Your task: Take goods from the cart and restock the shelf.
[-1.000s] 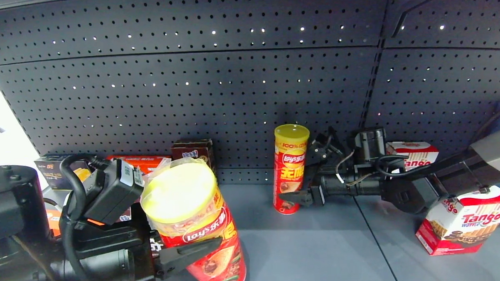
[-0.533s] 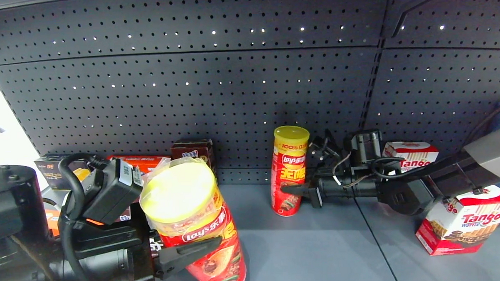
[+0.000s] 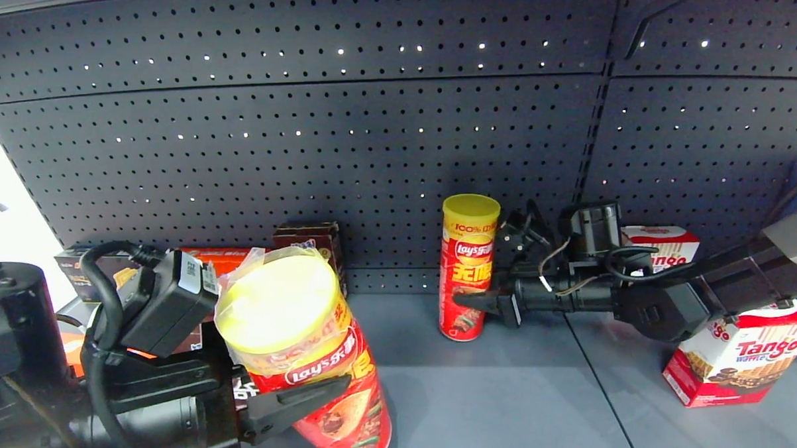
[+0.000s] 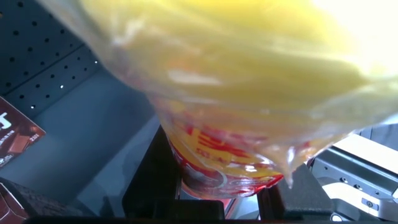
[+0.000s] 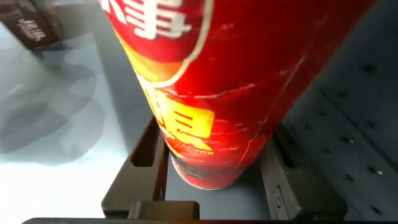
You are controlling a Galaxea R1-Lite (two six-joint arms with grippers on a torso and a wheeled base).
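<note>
Nearest you, the left gripper (image 3: 298, 393) is clenched on the near can (image 3: 304, 360), one finger on each side of the body. The can is tilted, its top to the left, at the front of the shelf (image 3: 510, 392). Loose film covers its yellow lid; do not grip there.

Treat both cans as light, thin-walled tubes with a glossy, probably slippery skin. Judge them easy to crush, so take hold at mid-body with moderate force.

Farther in, the right gripper (image 5: 211, 177) is clamped across the far can (image 3: 469, 268), fingers either side of the lower half. That can leans slightly and is close to the back panel (image 3: 303, 154). You cannot tell whether its base touches the shelf.
</note>
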